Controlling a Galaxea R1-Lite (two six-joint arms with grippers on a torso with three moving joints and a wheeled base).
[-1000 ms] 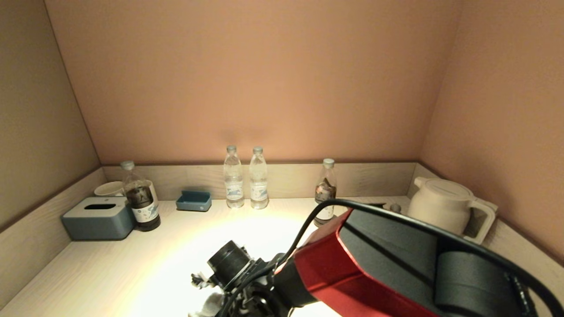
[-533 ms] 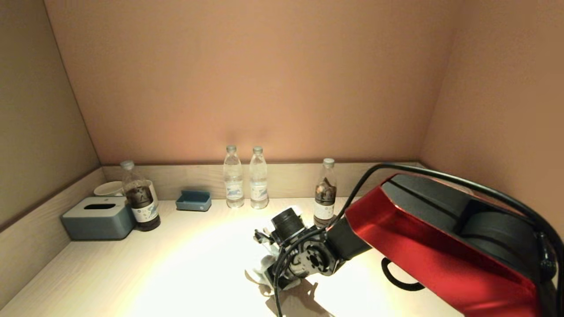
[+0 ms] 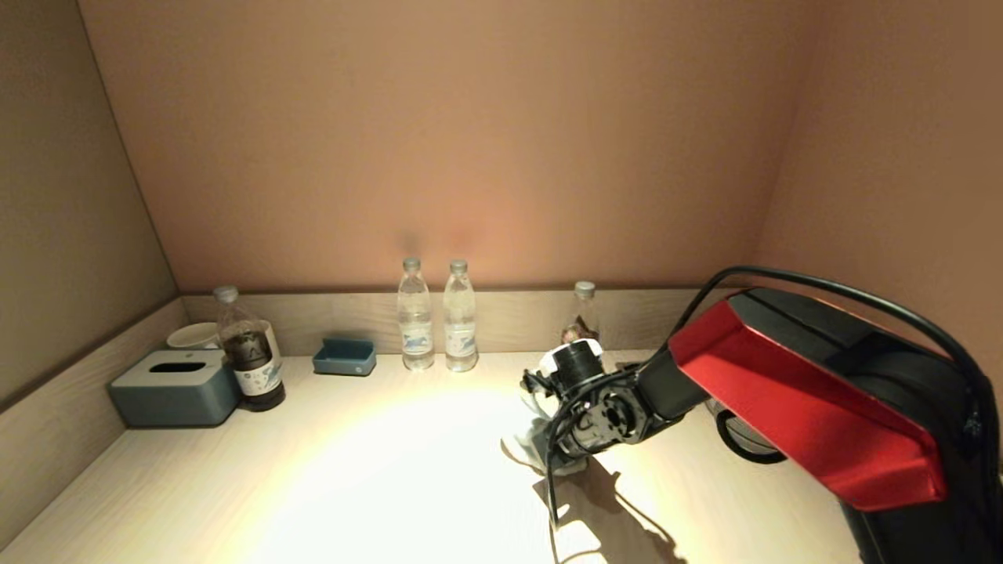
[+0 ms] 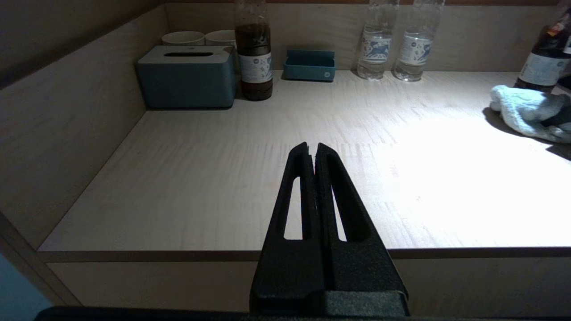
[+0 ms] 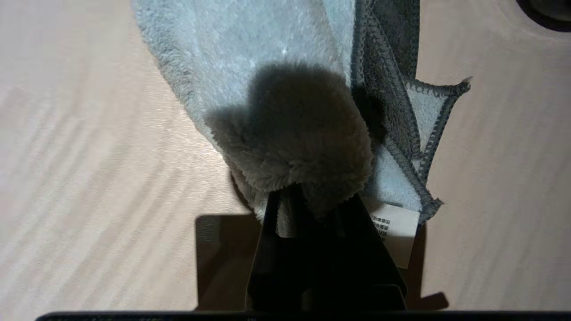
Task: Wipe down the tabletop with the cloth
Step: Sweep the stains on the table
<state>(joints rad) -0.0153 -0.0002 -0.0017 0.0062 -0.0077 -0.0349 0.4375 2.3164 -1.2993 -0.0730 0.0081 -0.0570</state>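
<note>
Right wrist view alone shows fingers [image 5: 312,200] pinching the cloth [image 5: 276,89].

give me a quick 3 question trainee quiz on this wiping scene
1. True or false: the right hand is shut on the cloth.
2. Which stands nearest the tissue box? A) kettle B) dark bottle C) blue tray
3. Fill in: the left hand hangs at the table's front edge, fingers ____.

Key: 1 true; 2 B; 3 shut
</note>
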